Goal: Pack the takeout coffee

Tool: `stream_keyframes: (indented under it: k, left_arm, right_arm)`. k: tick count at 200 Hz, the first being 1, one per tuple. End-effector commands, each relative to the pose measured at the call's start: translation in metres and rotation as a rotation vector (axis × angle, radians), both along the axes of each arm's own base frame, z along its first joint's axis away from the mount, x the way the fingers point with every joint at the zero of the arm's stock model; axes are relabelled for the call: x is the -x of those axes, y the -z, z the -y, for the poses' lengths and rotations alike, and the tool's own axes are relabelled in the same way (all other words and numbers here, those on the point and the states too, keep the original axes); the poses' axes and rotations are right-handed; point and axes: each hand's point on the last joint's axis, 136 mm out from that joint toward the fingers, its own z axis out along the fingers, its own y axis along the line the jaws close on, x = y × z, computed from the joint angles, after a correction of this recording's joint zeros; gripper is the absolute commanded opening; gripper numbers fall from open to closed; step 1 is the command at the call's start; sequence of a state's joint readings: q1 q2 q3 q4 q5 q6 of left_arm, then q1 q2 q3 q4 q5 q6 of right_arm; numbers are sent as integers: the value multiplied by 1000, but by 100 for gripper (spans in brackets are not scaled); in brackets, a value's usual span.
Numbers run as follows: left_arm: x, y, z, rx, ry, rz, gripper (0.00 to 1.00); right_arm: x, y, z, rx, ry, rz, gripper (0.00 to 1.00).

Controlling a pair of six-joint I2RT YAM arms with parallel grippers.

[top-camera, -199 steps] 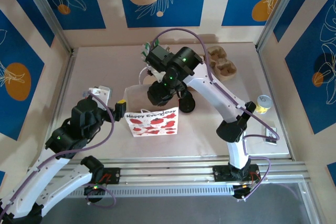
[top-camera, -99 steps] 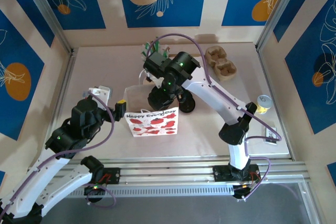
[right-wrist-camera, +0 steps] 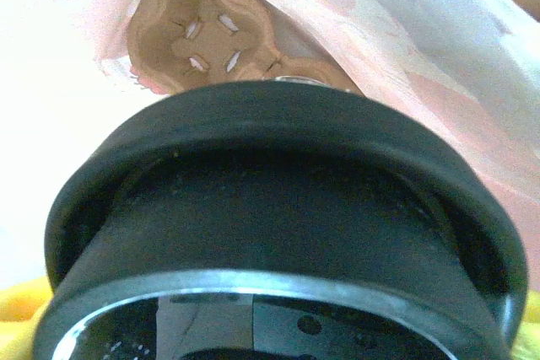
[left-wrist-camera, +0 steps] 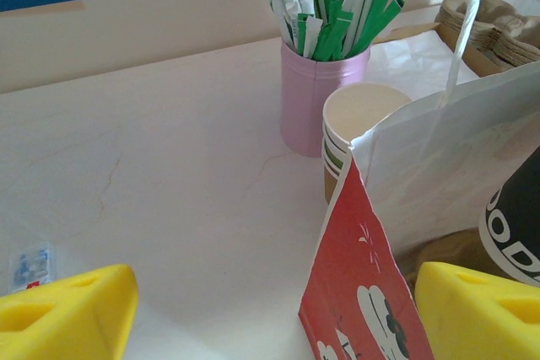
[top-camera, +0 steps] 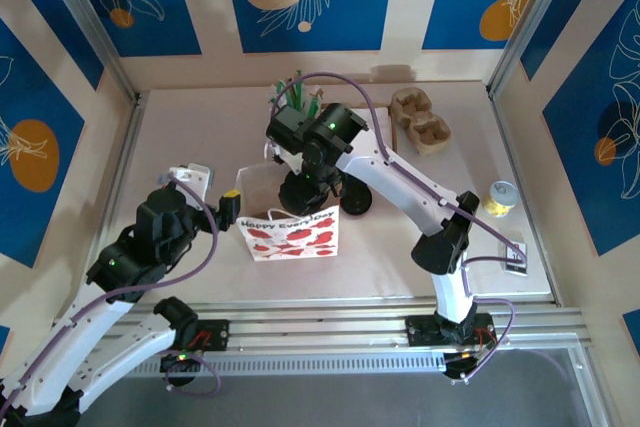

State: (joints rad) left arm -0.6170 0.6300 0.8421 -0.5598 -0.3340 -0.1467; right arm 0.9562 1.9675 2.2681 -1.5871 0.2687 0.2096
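Right gripper [top-camera: 307, 188] reaches down into the open mouth of the bag [top-camera: 290, 232] and is clenched on a black cup [right-wrist-camera: 278, 208]. The cup is inside the bag, between its white walls, and under it a brown carrier [right-wrist-camera: 198, 27] lies on the bottom of the bag. If the cup touches the carrier, I cannot tell. The bag stands upright near the middle of the table [top-camera: 180, 137], with its red printed side to the arms.

The left gripper [top-camera: 233, 204] is at the left corner of the bag with the jaws wide apart. The corner stands between its yellow fingers [left-wrist-camera: 72, 309].

Behind the bag there is a pink pot [left-wrist-camera: 323, 99] with green and white sticks, and a stack of paper cups [left-wrist-camera: 363, 124] just beside it. A yellow can [top-camera: 500, 197] stands well apart, at the right edge.
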Motion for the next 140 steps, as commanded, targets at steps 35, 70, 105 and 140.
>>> stream_keyframes:
  k: [35,70,105,140]
  left_arm:
    - [-3,-3,-1,-7,-3,23,85]
    - [-3,-3,-2,-9,-5,22,85]
    - [-3,-3,-2,-9,-4,22,85]
    - [-3,-3,-3,-10,-7,23,85]
  right_arm:
    - [5,13,0,4,-23,-80,77]
    - [3,14,1,-16,-16,-100,77]
    - [3,24,5,23,-17,-105,76]
    - [1,29,6,32,-17,-104,76]
